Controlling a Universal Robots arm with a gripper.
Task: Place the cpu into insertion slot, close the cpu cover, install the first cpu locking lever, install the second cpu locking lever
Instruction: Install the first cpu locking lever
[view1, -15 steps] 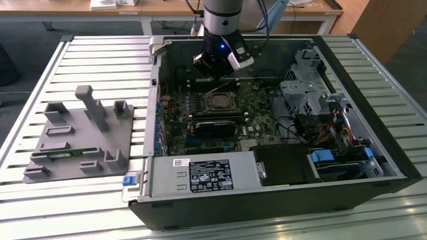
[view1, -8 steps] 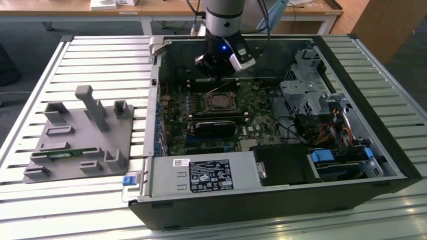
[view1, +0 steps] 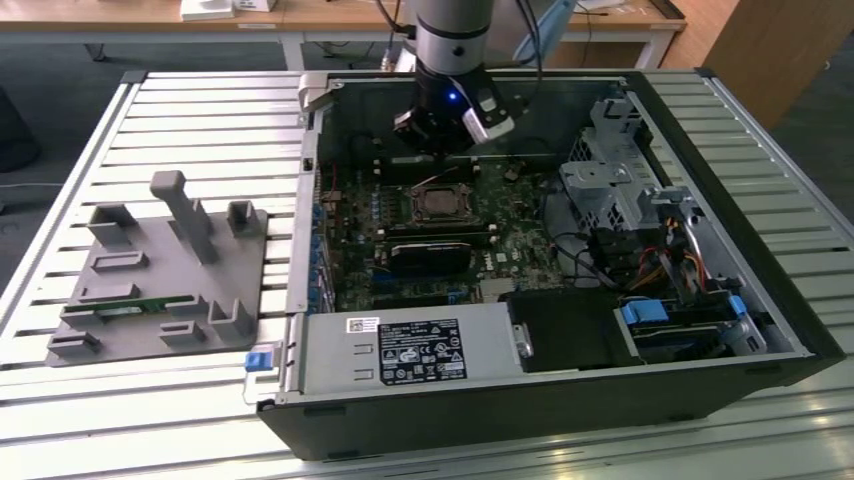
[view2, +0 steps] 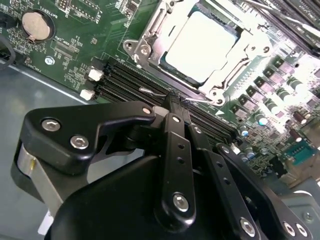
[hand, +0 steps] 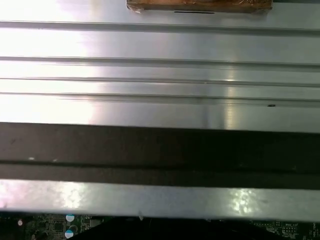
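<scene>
The cpu (view2: 200, 45) lies flat in the insertion slot (view1: 414, 205) on the green board. The cpu cover (view2: 234, 47) lies down over it, framing its pale metal top. In the second wrist view a thin wire locking lever (view2: 150, 91) runs along the socket's near edge, next to the black memory slots. My gripper (view2: 179, 98) has its two black fingers (view2: 172, 130) pressed together, tips right at that wire. Whether the wire is pinched between them, I cannot tell. In the exterior view the gripper (view1: 443, 150) hangs inside the open case, just behind the socket.
The open computer case (view1: 694, 130) lies on a slatted metal table (hand: 150, 65). A black block (view1: 430, 255) sits in front of the socket, with drive cages and cables (view1: 627, 200) toward the exterior view's right. A grey fixture (view1: 160, 270) stands outside the case on the exterior view's left.
</scene>
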